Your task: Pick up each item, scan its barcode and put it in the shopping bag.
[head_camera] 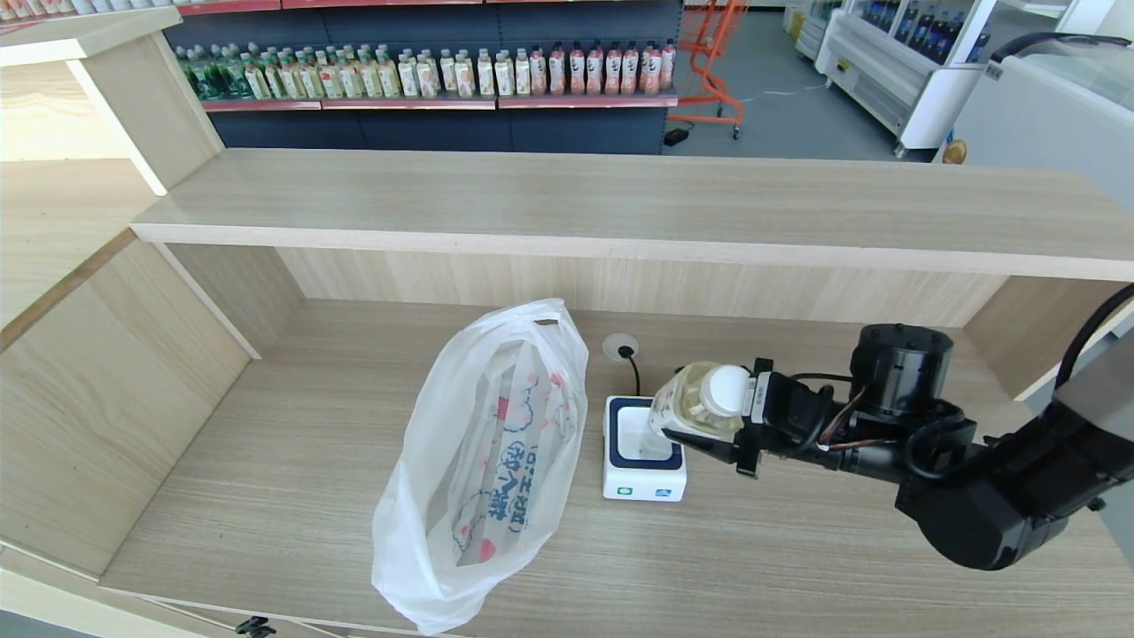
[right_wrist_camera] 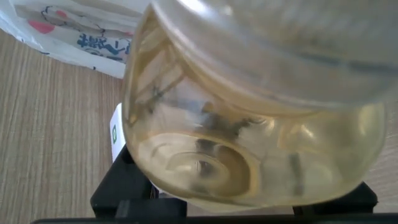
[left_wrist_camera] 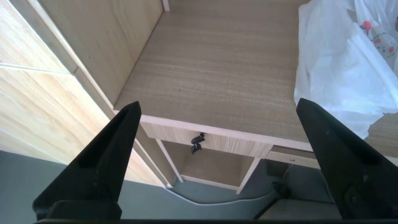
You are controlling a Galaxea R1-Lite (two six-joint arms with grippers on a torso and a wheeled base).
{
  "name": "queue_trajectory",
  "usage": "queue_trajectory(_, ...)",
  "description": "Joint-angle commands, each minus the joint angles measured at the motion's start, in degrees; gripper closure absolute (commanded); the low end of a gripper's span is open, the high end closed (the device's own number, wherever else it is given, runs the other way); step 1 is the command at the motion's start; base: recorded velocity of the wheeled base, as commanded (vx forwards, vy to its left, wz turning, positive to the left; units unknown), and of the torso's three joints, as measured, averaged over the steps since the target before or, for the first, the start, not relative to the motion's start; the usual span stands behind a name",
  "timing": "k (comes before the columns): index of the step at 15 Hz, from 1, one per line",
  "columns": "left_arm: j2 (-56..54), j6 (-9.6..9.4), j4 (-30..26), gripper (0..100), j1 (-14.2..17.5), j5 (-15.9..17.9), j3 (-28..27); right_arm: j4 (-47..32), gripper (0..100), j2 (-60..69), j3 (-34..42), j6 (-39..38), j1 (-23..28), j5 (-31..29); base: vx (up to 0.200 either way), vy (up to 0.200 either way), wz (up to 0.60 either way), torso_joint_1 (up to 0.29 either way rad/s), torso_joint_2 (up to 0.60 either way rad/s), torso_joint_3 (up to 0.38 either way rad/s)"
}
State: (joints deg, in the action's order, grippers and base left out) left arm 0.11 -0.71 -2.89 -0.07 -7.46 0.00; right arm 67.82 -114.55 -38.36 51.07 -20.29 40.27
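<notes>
The left gripper (left_wrist_camera: 219,107) is wide open and holds nothing. It hangs well away from the scanner (head_camera: 644,485), past the shopping bag (head_camera: 483,461), by the front edge of the bench (head_camera: 797,549). The bag lies just left of the scanner. The drink bottle (head_camera: 695,403) is tipped right over the scanner, held tight in the right gripper (head_camera: 709,427). To scan well, the barcode should likely face the scanner's glass and be held steady.
</notes>
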Motion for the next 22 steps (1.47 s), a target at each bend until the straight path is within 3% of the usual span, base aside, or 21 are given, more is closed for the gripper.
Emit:
queue_trajectory(1,-0.02,0.00,-0.01,0,-0.01,-0.01,0.00,1.44,100,-2.95,-0.13,0.26,-0.02,0.08,0.000,0.000,0.00,0.000,0.00,0.000)
queue_trajectory(6,-0.02,0.00,-0.01,0,-0.01,-0.01,0.00,5.31,100,-5.86,-1.36,0.26,-0.11,0.16,0.000,0.000,0.00,0.000,0.00,0.000)
queue_trajectory(22,-0.02,0.00,-0.01,0,-0.01,-0.01,0.00,7.24,100,-8.05,-3.47,-2.55,-1.60,0.34,0.000,0.000,0.00,0.000,0.00,0.000)
